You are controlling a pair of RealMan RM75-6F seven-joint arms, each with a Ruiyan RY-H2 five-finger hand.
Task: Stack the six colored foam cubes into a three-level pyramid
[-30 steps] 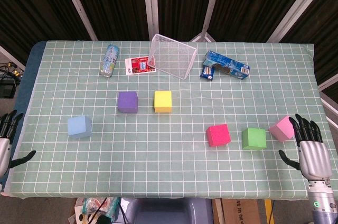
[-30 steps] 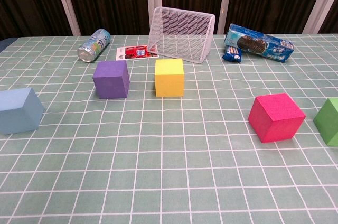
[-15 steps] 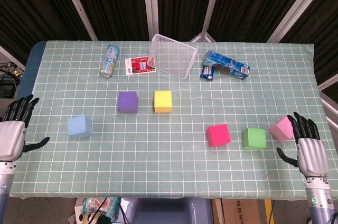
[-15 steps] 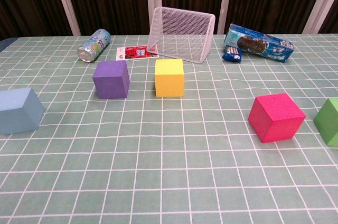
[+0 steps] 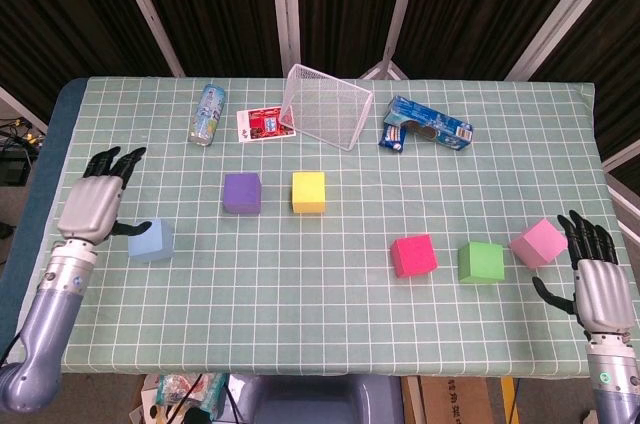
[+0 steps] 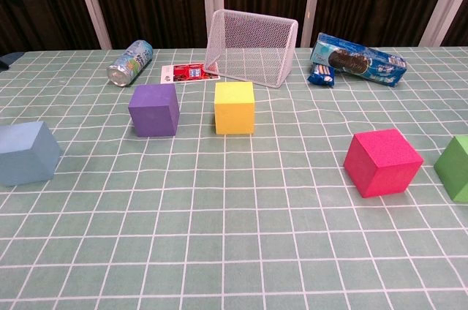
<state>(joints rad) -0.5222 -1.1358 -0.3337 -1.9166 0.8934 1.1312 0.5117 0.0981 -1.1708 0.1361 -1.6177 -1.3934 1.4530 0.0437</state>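
Six foam cubes lie apart on the checked cloth. A light blue cube (image 5: 151, 240) (image 6: 28, 153) sits at the left, a purple cube (image 5: 242, 193) (image 6: 153, 110) and a yellow cube (image 5: 309, 192) (image 6: 234, 107) in the middle. To the right lie a magenta cube (image 5: 413, 255) (image 6: 382, 162), a green cube (image 5: 481, 262) (image 6: 457, 167) and a pink cube (image 5: 538, 242). My left hand (image 5: 95, 204) hovers open just left of the light blue cube. My right hand (image 5: 600, 282) is open at the right edge, beside the pink cube. Only my left hand's fingertips show in the chest view.
At the back stand a tipped wire basket (image 5: 326, 106) (image 6: 252, 47), a drink can on its side (image 5: 209, 114) (image 6: 131, 62), a red card (image 5: 265, 124) (image 6: 189, 72) and a blue cookie packet (image 5: 426, 125) (image 6: 357, 60). The table's front edge (image 5: 300, 372) runs near the camera.
My left hand has moved in from the table's left edge toward the light blue cube. My right hand drifted slightly right. The cubes have not moved.
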